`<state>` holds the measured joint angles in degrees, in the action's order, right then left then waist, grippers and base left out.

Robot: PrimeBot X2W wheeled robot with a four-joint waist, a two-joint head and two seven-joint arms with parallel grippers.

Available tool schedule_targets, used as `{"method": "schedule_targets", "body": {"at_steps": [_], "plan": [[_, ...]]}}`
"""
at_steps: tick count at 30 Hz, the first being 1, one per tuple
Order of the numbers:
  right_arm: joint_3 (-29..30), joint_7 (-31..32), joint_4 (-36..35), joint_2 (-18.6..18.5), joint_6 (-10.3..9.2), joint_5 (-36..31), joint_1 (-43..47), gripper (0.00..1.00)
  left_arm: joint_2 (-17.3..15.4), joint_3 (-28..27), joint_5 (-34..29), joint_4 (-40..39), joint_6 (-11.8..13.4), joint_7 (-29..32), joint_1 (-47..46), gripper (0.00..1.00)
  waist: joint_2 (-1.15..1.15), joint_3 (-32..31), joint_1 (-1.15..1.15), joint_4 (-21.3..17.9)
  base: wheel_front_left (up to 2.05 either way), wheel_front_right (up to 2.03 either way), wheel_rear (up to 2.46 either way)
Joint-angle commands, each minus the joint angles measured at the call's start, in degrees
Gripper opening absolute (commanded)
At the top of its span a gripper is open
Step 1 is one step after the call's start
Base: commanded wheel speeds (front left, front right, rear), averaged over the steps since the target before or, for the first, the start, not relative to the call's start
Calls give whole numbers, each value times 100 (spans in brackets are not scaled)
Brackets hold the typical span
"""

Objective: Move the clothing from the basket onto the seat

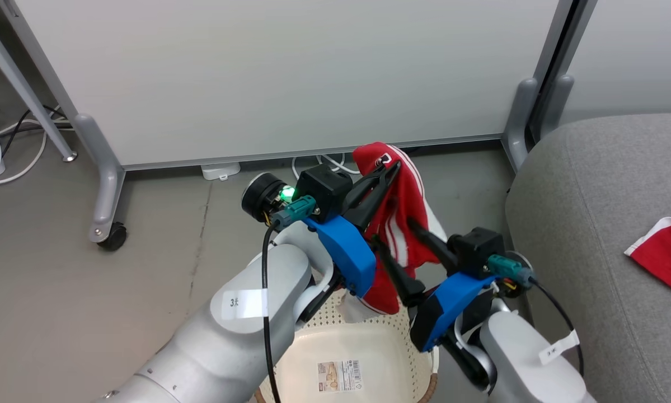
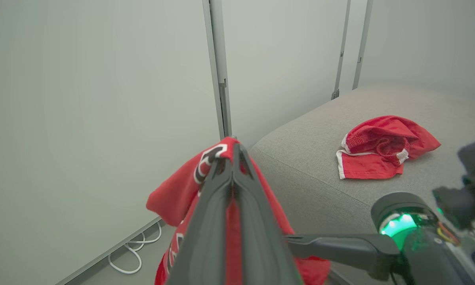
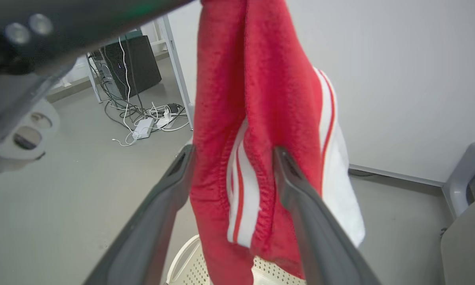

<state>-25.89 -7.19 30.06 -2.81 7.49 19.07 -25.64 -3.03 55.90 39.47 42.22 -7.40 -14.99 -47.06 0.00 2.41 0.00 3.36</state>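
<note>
Left claw (image 1: 390, 167) is pressed together, pinching the top of the red jersey (image 1: 399, 207). From its own wrist you see both fingers (image 2: 205, 206) closed on red cloth, with a black-and-white numeral folded over the tips. Right claw (image 1: 392, 230) sits lower and is spread wide, one finger (image 3: 162, 198) at each edge of the hanging cloth, white stripes showing between them. It isn't gripping anything.

The jersey hangs straight down, its lower end over the far side of the cream basket (image 1: 380, 341), which sits near, under both arms. To the right is the grey sofa (image 1: 581, 224), where a second red garment (image 1: 665, 257) with white trim lies crumpled on the seat. At the far side stands a white partition panel (image 1: 285, 73), with white cables (image 1: 318, 162) on the floor at its foot.
</note>
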Motion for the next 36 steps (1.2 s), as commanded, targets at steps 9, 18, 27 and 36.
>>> {"method": "schedule_targets", "body": {"at_steps": [9, 18, 27, 36], "plan": [[188, -189, 723, -3, 1, -260, -469, 100, 12, 161, 137, -21, -12, -29, -61, 0, 0, -10, 0, 148, 0, 0, 0], [-87, -187, 1224, -9, 1, -242, -656, 100, 15, 339, 260, -106, -12, -30, -1, 0, 0, -99, 0, 214, 0, 0, 0], [-406, -349, 1523, -10, 1, -114, -905, 100, 17, 578, 471, -171, -12, -29, 64, 0, 0, -157, 0, 244, 0, 0, 0], [-335, -556, 1845, -9, 1, -39, -1103, 100, 16, 967, 807, -290, -12, -29, 26, 0, 0, -204, 0, 329, 0, 0, 0]]}}
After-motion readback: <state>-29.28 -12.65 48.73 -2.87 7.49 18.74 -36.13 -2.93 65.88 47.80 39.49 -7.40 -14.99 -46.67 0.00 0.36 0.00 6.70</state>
